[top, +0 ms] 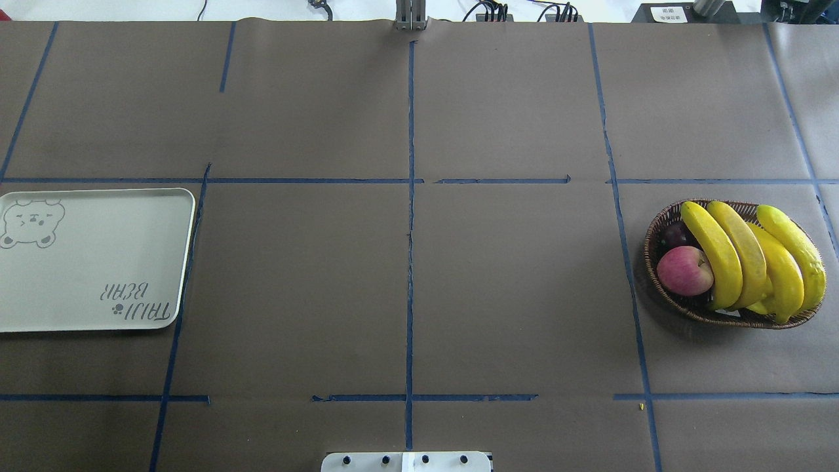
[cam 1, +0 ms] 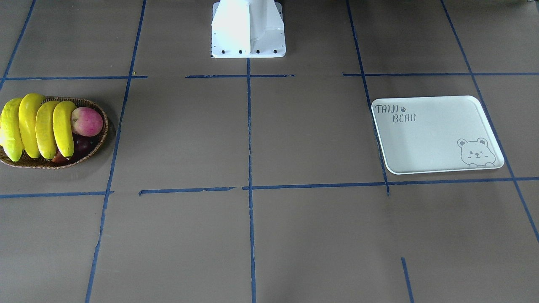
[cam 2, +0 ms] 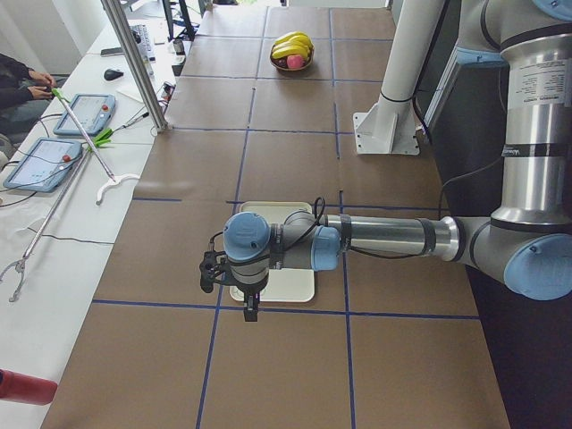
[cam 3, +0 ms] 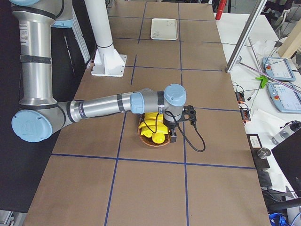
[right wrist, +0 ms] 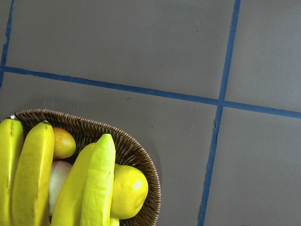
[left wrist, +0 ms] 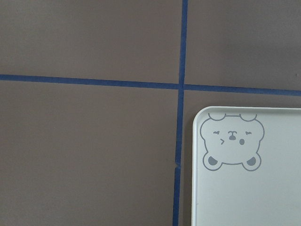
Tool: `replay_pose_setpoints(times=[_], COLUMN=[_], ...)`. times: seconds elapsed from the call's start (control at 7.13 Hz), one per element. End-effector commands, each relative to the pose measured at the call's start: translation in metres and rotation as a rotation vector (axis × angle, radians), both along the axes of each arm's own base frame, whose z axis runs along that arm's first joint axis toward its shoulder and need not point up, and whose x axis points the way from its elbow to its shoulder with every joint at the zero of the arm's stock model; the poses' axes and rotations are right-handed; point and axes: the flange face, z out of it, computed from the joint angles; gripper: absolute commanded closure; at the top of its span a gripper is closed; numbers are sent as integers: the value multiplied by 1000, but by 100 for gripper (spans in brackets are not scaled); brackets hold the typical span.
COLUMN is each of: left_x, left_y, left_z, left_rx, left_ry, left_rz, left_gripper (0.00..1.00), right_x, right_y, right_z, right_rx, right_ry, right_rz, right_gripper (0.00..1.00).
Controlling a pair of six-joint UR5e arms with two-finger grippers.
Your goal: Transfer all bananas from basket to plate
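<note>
A robotics lab, plainly: a counter (top: 295, 295) papered brown and gridded with blue tape (top: 411, 196), robot arms (cam 2: 384, 237) on a white pedestal (cam 1: 248, 29), teach pendants (cam 2: 85, 112) on a side bench (cam 2: 54, 232).

1. You see four bananas (top: 747, 252): bright yellow with dark tips.
2. Your basket (top: 650, 249) is brown woven wicker.
3. Your plate (top: 92, 262) is white, with grey "TAIJI BEAR" lettering and a grey bear outline in one corner.
4. Note the apple (top: 685, 271): pink-red, paler streaks.
5. The table cover (top: 295, 295) is plain brown, gridded by blue tape lines (top: 410, 262).
6. Both the left arm (cam 2: 384, 237) and the right arm (cam 3: 99, 107) show you silver tubes and light-blue joint caps.
</note>
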Motion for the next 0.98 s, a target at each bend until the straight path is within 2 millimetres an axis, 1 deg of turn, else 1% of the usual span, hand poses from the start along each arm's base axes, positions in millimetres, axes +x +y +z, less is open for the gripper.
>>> replay_pose_setpoints(times=[0.0,0.14,0.28,0.42,0.56,0.7,0.84], left_x=[5,20,21,21,21,21,21], left_y=[-5,-8,-8,-8,-8,-9,-8], left_z=[-12,-13,-14,-14,-15,-15,-14], left_rx=[-7,5,4,6,12,15,14], left_ry=[5,4,7,7,7,7,7], left_rz=[-53,-31,-36,-35,-36,-36,-36], left_gripper=[0,0,0,0,0,0,0], right_x=[-30,-42,-44,-62,-69,-89,-95], right_y=[22,32,56,78,79,81,79], right_z=[-29,-31,-14,-3,11,21,26], right_rx=[-48,-56,-36,-15,-21,-31,-40], right_ry=[-10,-11,-25,-46,-59,-53,-48], right_rz=[26,24,66,120,150,106,93], right_gripper=[1,1,1,1,1,2,8])
